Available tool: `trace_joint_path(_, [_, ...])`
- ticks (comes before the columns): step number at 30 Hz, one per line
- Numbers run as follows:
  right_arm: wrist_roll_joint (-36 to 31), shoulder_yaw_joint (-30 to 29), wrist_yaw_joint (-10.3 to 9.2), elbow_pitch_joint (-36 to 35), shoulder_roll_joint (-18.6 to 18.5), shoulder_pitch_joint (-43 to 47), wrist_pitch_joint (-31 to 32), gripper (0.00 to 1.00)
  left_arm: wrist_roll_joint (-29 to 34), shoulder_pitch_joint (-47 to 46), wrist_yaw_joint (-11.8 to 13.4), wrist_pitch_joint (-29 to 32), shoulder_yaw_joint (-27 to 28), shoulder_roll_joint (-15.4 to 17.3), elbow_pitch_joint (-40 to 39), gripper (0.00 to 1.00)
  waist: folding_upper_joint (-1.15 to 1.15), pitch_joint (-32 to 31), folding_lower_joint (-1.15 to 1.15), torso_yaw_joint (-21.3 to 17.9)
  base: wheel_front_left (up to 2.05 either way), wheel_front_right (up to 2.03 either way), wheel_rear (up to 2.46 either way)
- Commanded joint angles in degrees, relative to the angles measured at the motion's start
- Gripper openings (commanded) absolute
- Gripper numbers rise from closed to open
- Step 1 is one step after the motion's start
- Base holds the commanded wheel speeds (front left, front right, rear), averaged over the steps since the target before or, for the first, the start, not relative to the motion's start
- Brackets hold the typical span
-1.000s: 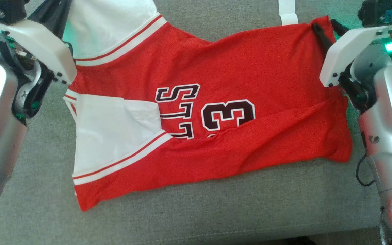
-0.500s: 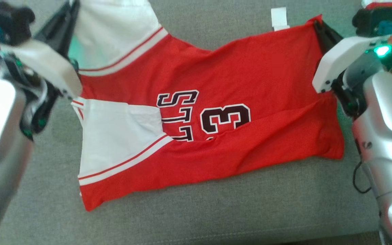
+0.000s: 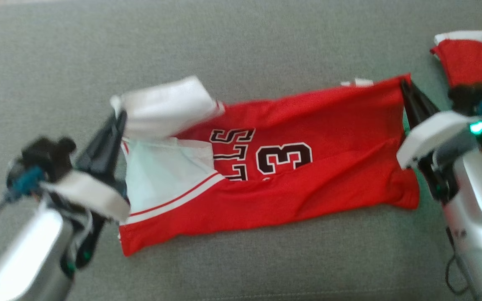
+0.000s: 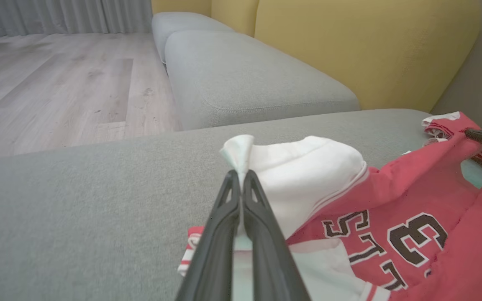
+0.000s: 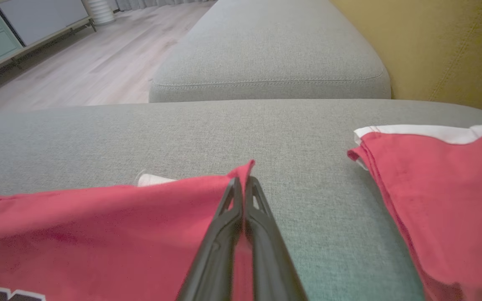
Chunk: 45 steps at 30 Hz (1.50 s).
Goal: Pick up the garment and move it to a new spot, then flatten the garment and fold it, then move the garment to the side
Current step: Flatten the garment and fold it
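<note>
The garment point(image 3: 316, 125) is a red and white jersey with dark lettering and a "3", lying on the grey cushion point(image 3: 241, 50). My left gripper point(image 3: 119, 115) is shut on the white sleeve end point(image 4: 241, 152), which is lifted and folded toward the lettering. My right gripper point(image 3: 404, 83) is shut on the red far corner point(image 5: 245, 169) of the garment. In the left wrist view the garment point(image 4: 412, 200) spreads to the right of the fingers point(image 4: 228, 217). The near edge of the jersey rests flat on the cushion.
A second red cloth with white trim point(image 3: 471, 58) lies at the far right of the cushion, close to my right gripper; it shows again point(image 5: 446, 192) in the right wrist view. A yellow sofa back point(image 4: 349, 42), another grey cushion point(image 5: 270, 54) and wooden floor point(image 4: 57, 83) lie beyond.
The head camera has tilted, showing more cushion beyond the jersey. My right gripper has closed on the red corner. Both grippers have lifted the far edge and brought it nearer, the white sleeve curling over.
</note>
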Motion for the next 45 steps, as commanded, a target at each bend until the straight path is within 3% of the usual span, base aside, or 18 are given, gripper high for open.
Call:
trace_joint_path(1, [0.5,-0.5,0.21,-2.9,-0.4,2.6,-1.3,0.0,-0.7,1.2,1.1,-1.8,2.4,1.6,-2.8,0.0,0.0,-1.8,0.01,0.8,0.0,0.0,0.0])
trace_joint_path(7, [-0.3,-3.3,0.21,-6.3,0.6,9.3,-2.2,0.03,-1.9,8.8,2.9,-5.1,1.5,-0.4,-2.9,0.0,0.0,-3.6,0.01,0.8,0.0,0.0,0.0])
trace_joint_path(9, [-0.9,-4.1,0.21,-7.0,1.1,10.9,-2.5,0.25,-2.5,10.3,3.0,-6.5,1.2,-1.7,-1.8,0.0,0.0,-4.0,0.01,0.7,0.0,0.0,0.0])
trace_joint_path(10, [-0.9,-4.1,0.21,-7.0,1.1,10.9,-2.5,0.25,-2.5,10.3,3.0,-6.5,1.2,-1.7,-1.8,0.0,0.0,-4.0,0.01,0.7,0.0,0.0,0.0])
trace_joint_path(11, [-1.4,-4.8,0.21,-7.7,1.6,12.2,-2.8,0.48,-2.8,11.2,3.0,-8.1,1.0,-3.0,-0.5,0.0,0.0,-4.3,0.01,0.7,0.0,0.0,0.0])
trace_joint_path(12, [-1.4,-4.8,0.21,-7.7,1.6,12.2,-2.8,0.48,-2.8,11.2,3.0,-8.1,1.0,-3.0,-0.5,0.0,0.0,-4.3,0.01,0.7,0.0,0.0,0.0])
trace_joint_path(13, [-1.7,-5.2,0.21,-8.0,1.9,12.8,-3.0,0.73,-3.0,11.7,3.0,-9.2,1.0,-3.7,0.2,0.0,0.0,-4.5,0.01,0.6,0.0,0.0,0.0])
trace_joint_path(14, [-1.9,-5.7,0.21,-8.2,2.3,13.4,-3.2,0.93,-3.3,12.1,2.8,-10.4,1.1,-4.3,1.0,0.17,0.0,-4.7,0.01,0.5,0.0,0.0,0.0])
trace_joint_path(15, [-2.2,-6.1,0.21,-8.4,2.6,14.0,-3.5,1.0,-3.5,12.7,2.6,-11.4,1.2,-4.9,2.0,0.47,0.0,-4.9,0.01,0.4,0.0,0.0,0.0])
trace_joint_path(16, [-2.4,-6.6,0.21,-8.6,2.9,14.6,-3.9,1.0,-3.5,13.2,2.5,-12.2,1.0,-5.3,2.8,1.0,0.0,-5.2,0.01,0.3,0.0,0.0,0.0])
trace_joint_path(25, [-3.4,-13.0,0.21,-10.7,4.9,21.0,-5.7,1.0,-3.3,19.7,3.9,-16.2,3.4,-8.2,4.7,1.0,0.0,-8.3,0.01,1.4,0.0,0.0,0.0])
trace_joint_path(35, [-5.6,-18.1,0.21,-14.7,6.4,21.8,-1.4,1.0,1.8,23.1,9.4,-16.7,9.3,-9.8,-0.5,1.0,0.0,-10.2,0.01,4.8,0.0,0.0,0.0])
trace_joint_path(45, [-10.3,-19.9,0.21,-7.6,6.2,17.7,4.0,1.0,4.5,24.4,11.5,-16.7,11.3,-10.5,-3.7,1.0,0.0,-9.2,0.01,9.2,0.0,0.0,0.0])
